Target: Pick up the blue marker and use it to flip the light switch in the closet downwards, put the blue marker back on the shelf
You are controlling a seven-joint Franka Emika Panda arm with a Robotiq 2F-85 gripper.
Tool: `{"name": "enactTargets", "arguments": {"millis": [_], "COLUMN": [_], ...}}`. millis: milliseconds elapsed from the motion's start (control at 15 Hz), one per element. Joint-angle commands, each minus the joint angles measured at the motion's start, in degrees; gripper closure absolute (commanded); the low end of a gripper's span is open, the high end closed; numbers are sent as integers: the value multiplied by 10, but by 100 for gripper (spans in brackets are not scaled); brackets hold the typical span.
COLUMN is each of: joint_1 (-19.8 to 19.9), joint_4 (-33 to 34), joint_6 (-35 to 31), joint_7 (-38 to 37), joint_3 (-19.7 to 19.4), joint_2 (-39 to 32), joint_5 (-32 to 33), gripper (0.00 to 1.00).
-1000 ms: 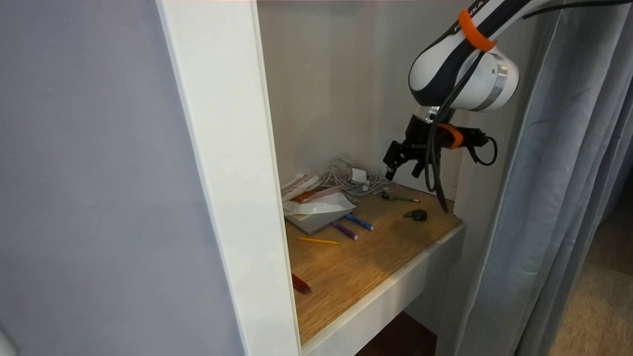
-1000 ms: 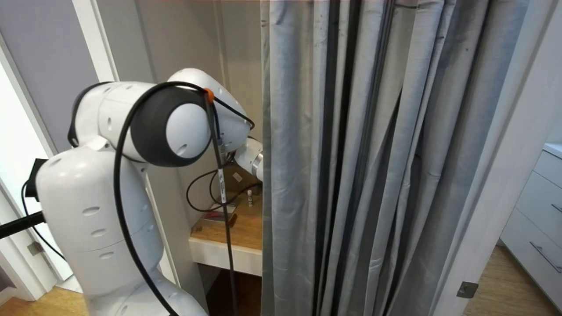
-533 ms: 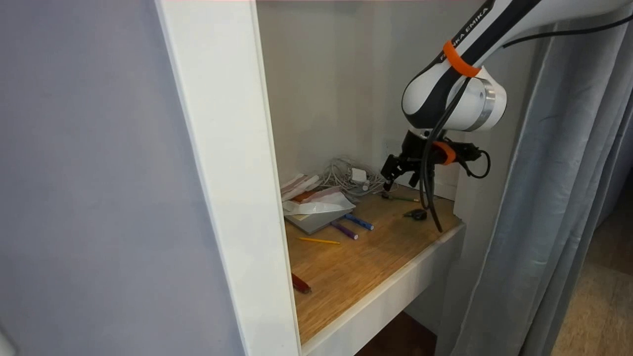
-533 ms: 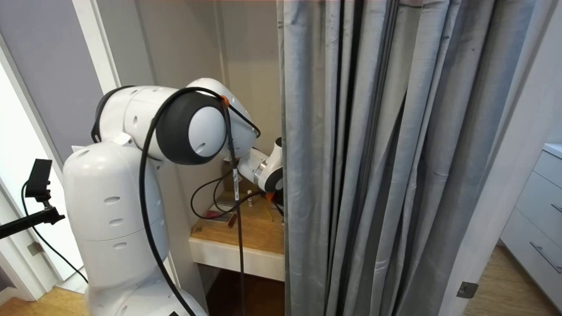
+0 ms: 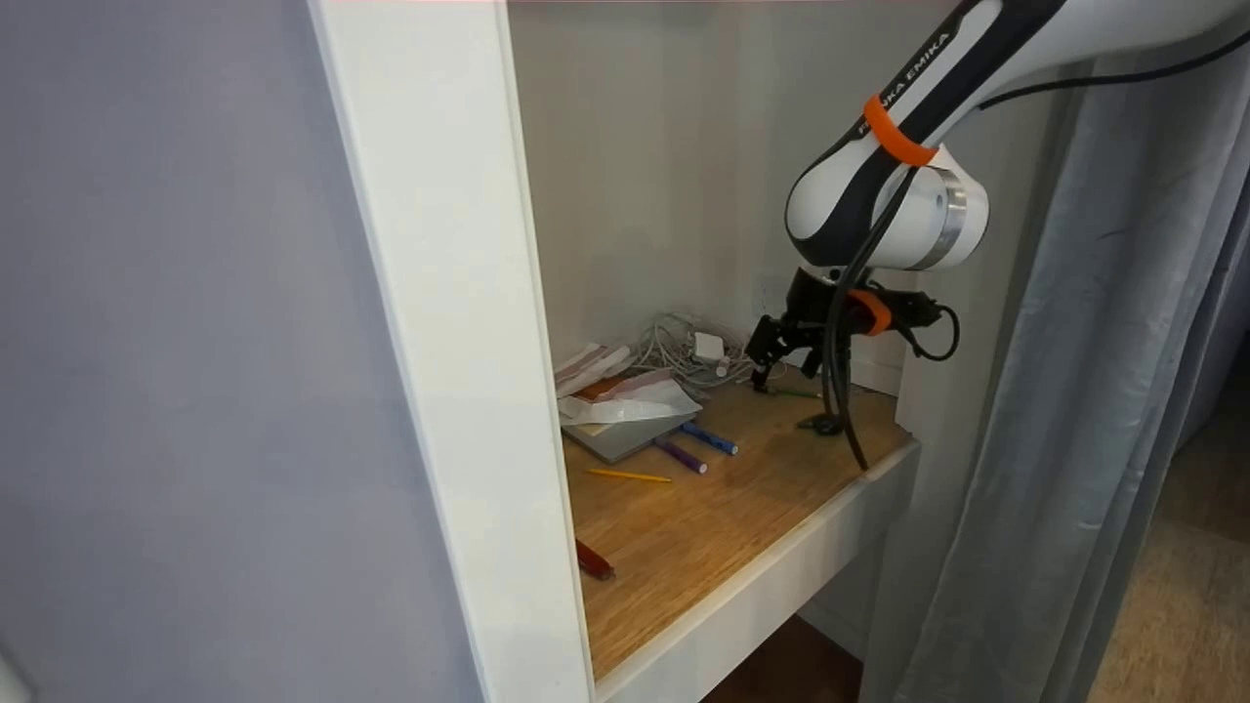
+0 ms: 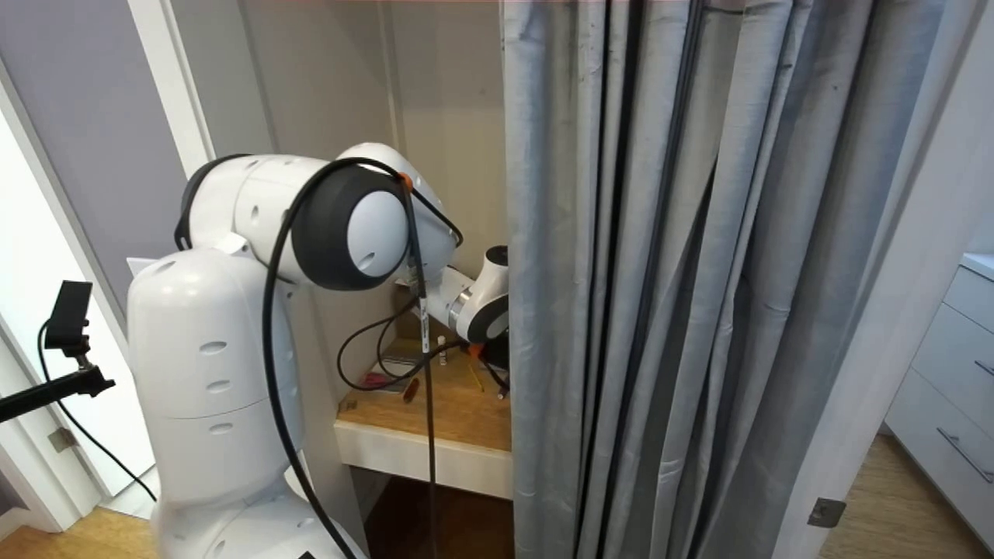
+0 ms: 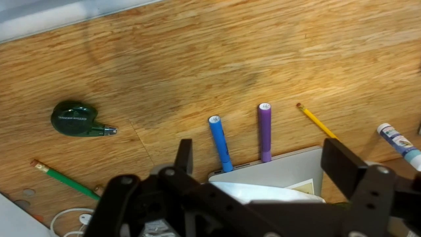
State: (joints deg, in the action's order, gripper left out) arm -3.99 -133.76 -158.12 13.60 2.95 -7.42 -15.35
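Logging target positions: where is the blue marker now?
In the wrist view, the blue marker lies left of the purple marker, one end by the silver laptop.

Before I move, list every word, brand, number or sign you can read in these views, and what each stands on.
"KA EMIKA": on the robot arm, the letters before it partly hidden by an orange strap.
"Office DEPOT": on the green correction tape dispenser, tiny, second word less sharp.
Too small or blurred to read: the print on the blue marker, purple marker, glue stick and white cable label.
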Motion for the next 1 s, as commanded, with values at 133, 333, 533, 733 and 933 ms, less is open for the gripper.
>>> {"name": "enactTargets", "arguments": {"millis": [133,333,533,733,933], "joint_1": [-3,-8,-16,-25,-6], "joint_4": [49,73,102,130,119], "joint_6": [-104,-164,-198,-216,-202], "joint_7": [-42,-64,-79,-79,-74], "joint_3": [9,0,-10,-22,-5], "joint_2": [-113,-166,-216,-258,-251], "joint_5": [62,100,127,149,152], "gripper": [0,0,0,0,0]}}
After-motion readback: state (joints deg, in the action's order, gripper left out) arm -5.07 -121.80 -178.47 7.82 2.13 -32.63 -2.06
